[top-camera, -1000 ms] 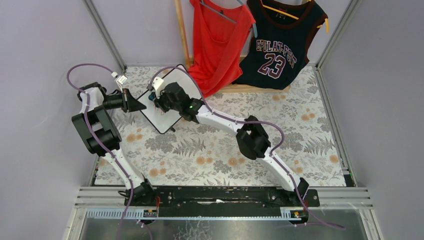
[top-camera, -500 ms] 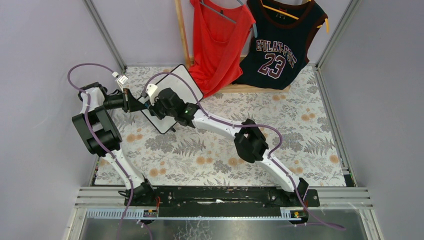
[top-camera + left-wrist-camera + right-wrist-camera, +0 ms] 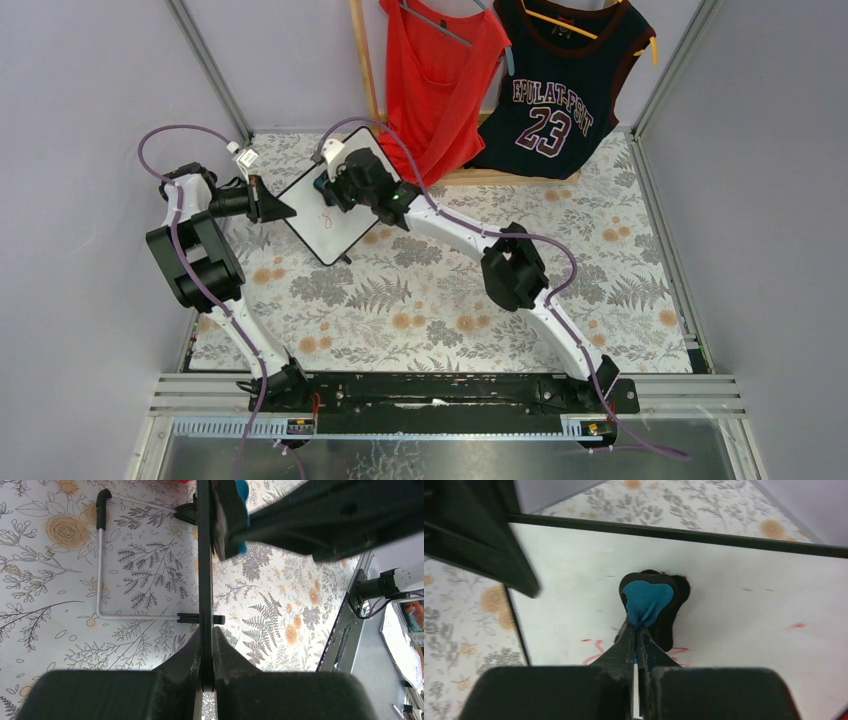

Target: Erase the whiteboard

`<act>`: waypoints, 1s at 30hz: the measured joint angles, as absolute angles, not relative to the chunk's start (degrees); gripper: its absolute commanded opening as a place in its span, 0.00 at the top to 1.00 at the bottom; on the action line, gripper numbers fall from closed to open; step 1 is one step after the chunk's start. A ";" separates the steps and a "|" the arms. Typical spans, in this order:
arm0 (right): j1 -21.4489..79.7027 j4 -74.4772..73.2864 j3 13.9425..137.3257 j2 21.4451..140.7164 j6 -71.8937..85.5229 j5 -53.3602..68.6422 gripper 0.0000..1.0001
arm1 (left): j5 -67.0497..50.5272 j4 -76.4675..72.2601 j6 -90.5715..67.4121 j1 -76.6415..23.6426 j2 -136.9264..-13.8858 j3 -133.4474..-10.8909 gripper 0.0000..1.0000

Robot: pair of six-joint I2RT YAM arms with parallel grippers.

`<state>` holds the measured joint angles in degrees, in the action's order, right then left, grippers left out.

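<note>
The whiteboard stands tilted at the table's far left, with red marks on its face. My left gripper is shut on the board's left edge. In the left wrist view the black frame runs edge-on between the jaws of that gripper. My right gripper is shut on a blue eraser, whose black pad presses on the white face. Red strokes lie just below the right gripper, and a small red fleck lies to the right.
A red tank top and a dark number 23 jersey hang on a wooden rack behind the board. The board's wire stand rests on the floral tablecloth. Grey walls close in the left, right and far sides.
My right gripper swept the eraser down toward the board's near left, then back up to its far part. The red mark now shows. The left gripper has kept its hold.
</note>
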<state>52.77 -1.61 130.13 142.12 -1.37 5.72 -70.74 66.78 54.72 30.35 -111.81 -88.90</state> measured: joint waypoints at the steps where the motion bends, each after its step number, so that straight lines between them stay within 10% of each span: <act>1: 52.01 -1.61 129.99 141.99 -1.45 5.67 1.00 | -70.74 66.78 54.70 30.33 -111.81 -88.90 1.00; 30: 58.74 2.17 119.20 138.02 -3.01 1.26 1.00 | -70.70 67.31 54.72 30.37 -111.79 -88.90 1.00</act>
